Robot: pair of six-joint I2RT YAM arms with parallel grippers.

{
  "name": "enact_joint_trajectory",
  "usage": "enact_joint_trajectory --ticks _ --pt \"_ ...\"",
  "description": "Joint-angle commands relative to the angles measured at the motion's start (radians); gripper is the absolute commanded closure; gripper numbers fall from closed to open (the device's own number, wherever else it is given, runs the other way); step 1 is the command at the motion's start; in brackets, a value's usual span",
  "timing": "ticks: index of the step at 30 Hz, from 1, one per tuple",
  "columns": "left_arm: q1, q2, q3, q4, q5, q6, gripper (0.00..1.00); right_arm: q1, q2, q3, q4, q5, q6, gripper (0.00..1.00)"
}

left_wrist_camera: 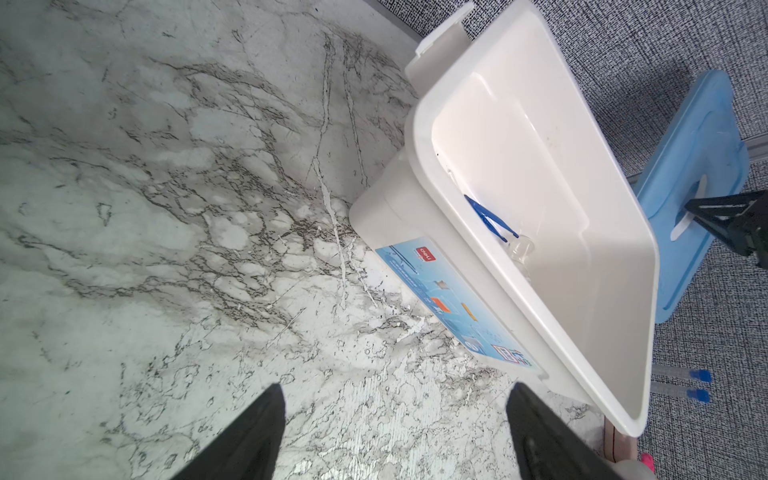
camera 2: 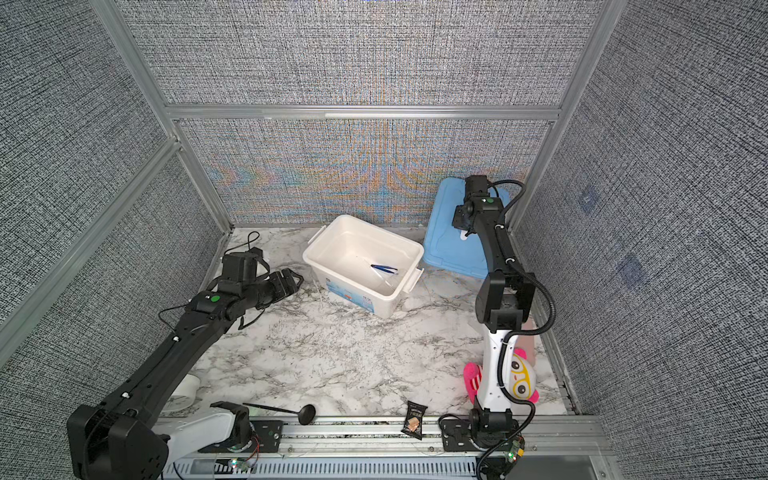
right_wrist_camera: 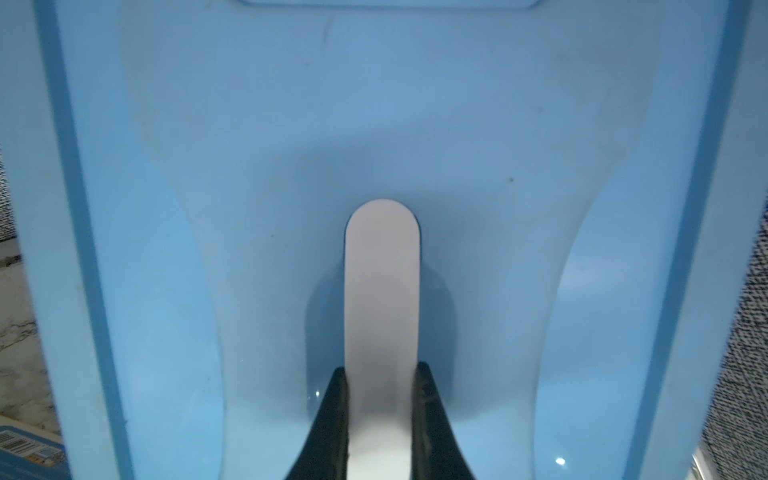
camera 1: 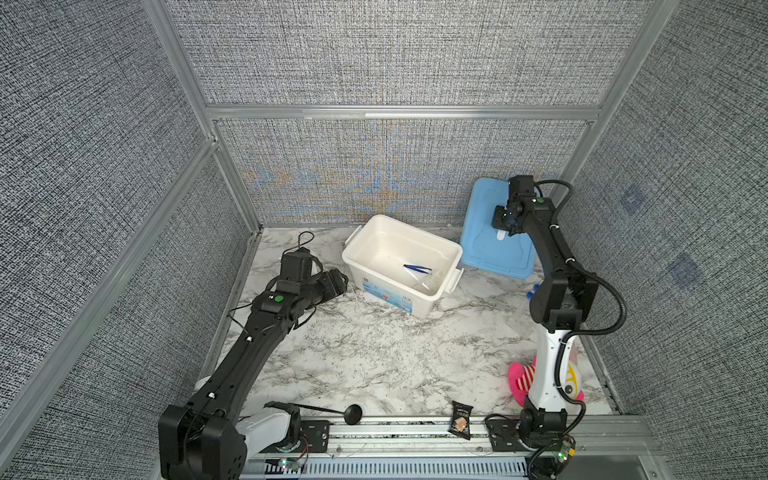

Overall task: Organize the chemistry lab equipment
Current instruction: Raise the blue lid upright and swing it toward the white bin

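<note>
Dark blue tweezers [camera 1: 417, 269] [camera 2: 384, 269] [left_wrist_camera: 488, 218] lie inside the open white bin [camera 1: 424, 305] [camera 2: 376, 301] [left_wrist_camera: 413, 124], beside a small clear vessel [left_wrist_camera: 521, 247]. A light blue lid [camera 1: 486, 249] [camera 2: 446, 249] [left_wrist_camera: 698, 137] [right_wrist_camera: 249, 124] hangs tilted in the air near the back wall, right of the bin. My right gripper [camera 1: 503, 226] [camera 2: 465, 227] [right_wrist_camera: 381, 368] is shut on the lid's white handle [right_wrist_camera: 381, 270]. My left gripper [camera 1: 343, 279] [camera 2: 297, 279] [left_wrist_camera: 395, 386] hovers open and empty over the marble, just left of the bin. Two blue-capped tubes [camera 1: 533, 290] [left_wrist_camera: 700, 376] lie right of the bin, partly hidden by the right arm.
A pink striped plush toy [camera 1: 523, 380] [camera 2: 473, 378] sits behind the right arm's base. A black snack packet [camera 1: 460, 419] and a black ladle [camera 1: 353, 413] lie at the front edge. Grey fabric walls close in the back and both sides.
</note>
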Motion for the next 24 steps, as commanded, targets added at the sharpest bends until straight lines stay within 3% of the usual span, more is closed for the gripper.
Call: enact_joint_trajectory --ticks 1,19,24 --pt "0.000 0.004 -0.003 0.023 0.014 -0.011 0.15 -0.001 -0.031 0.003 0.001 0.019 -0.012 0.91" --pt "0.001 0.008 -0.024 0.059 0.060 -0.040 0.15 0.041 -0.277 -0.065 0.011 -0.069 -0.035 0.93" --pt "0.001 -0.007 -0.040 0.068 0.059 -0.043 0.15 0.115 -0.314 -0.086 0.018 -0.090 -0.076 0.94"
